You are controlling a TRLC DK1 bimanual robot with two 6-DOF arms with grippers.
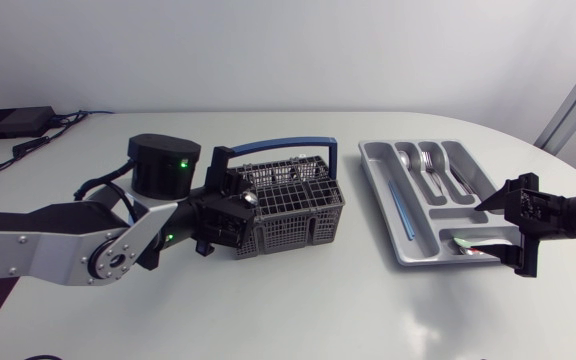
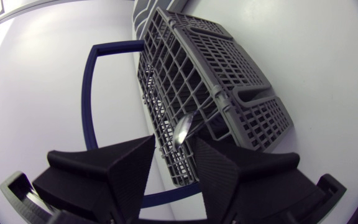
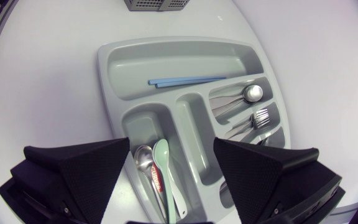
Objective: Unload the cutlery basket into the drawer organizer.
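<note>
The grey mesh cutlery basket [image 1: 298,215] with a blue handle [image 1: 288,145] stands mid-table. My left gripper [image 1: 236,200] is at its left end. In the left wrist view a steel spoon's bowl [image 2: 182,129] sticks up out of the basket [image 2: 229,68], in the gap between the gripper's [image 2: 174,142] parted fingers. The grey drawer organizer [image 1: 378,160] lies to the right. My right gripper [image 1: 490,232] hangs open over its near right end. The right wrist view shows the organizer [image 3: 166,62] holding blue sticks [image 3: 185,81], spoons [image 3: 241,96], forks [image 3: 257,118] and a pale green spoon [image 3: 162,165].
A black box [image 1: 8,122] with cables sits at the table's far left corner. White tabletop runs in front of the basket and the organizer.
</note>
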